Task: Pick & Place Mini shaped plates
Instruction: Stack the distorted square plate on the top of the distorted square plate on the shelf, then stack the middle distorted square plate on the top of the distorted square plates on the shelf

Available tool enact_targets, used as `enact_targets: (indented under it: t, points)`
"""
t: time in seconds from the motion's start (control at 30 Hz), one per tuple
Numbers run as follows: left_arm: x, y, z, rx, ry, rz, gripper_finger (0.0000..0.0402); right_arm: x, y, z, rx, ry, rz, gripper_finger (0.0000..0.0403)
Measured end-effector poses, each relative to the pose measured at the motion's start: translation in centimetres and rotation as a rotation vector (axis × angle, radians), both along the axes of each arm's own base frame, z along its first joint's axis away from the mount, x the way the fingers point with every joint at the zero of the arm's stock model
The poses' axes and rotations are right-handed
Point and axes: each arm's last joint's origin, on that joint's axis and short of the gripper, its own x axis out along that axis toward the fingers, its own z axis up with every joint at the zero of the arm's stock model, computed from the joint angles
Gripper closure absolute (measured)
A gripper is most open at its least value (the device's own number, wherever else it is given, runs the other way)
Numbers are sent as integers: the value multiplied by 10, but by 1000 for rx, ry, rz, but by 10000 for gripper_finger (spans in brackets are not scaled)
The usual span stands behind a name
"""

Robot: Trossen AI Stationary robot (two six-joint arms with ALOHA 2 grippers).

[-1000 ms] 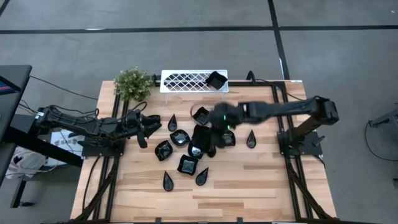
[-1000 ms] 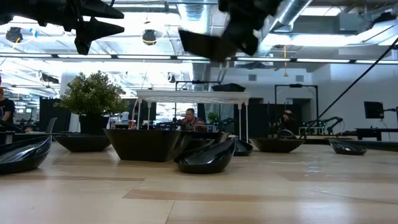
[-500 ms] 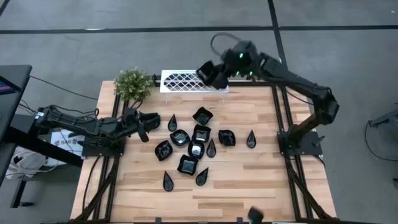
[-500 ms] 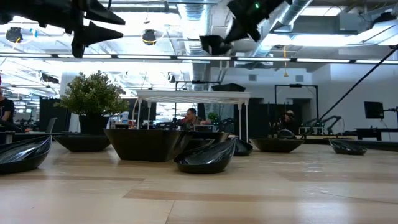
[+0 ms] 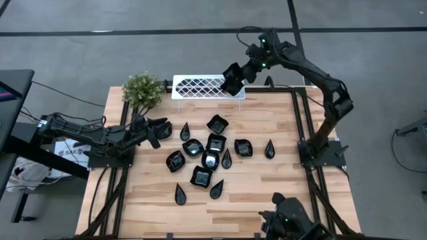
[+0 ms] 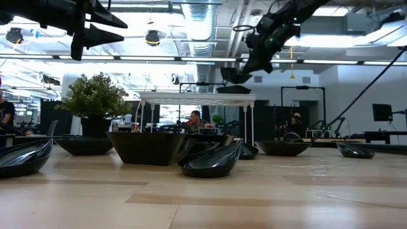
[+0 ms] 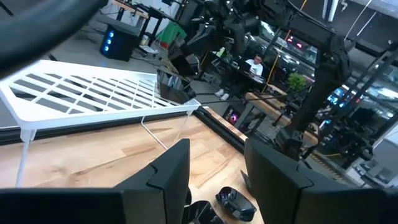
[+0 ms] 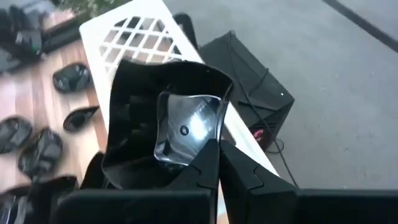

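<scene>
The right tool (image 5: 243, 68) hangs over the right end of the white lattice tray (image 5: 200, 87), clenched on the rim of a wavy-edged square mini plate (image 8: 163, 127). In the right wrist view the plate sits tilted, pinched at one edge only, with its glossy hollow facing the camera.

Another black dish (image 7: 174, 87) already seems to rest on that same end of the tray, directly under the carried one. That is the main risk: a release here could drop the plate onto the resting dish, so it lands crooked or knocks the other toward the tray's edge. The tray stands raised on thin legs at the far side of the table (image 5: 280, 180), so anything sliding off its right end could fall onto the tabletop. An edge pinch on a glossy plate may also slip or swing before release.

The remaining mini shaped plates (image 5: 210, 157) lie clustered in front of the tray, mid-table. The left tool (image 5: 155, 130) waits with its fingers apart in front of the potted plant (image 5: 142, 89), left of the cluster.
</scene>
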Motion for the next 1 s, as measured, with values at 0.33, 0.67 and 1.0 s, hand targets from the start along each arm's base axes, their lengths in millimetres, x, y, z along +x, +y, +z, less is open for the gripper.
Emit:
enact_targets:
  t: [0.33,0.67,1.0]
  points:
    - [0,0,0,-13,-9,2,247,8,3,10,-1,67,81,403]
    - [0,0,0,-13,-9,2,247,19,8,-1,26,107,128,402]
    - [0,0,0,-13,-9,2,247,20,10,-1,23,115,134,355]
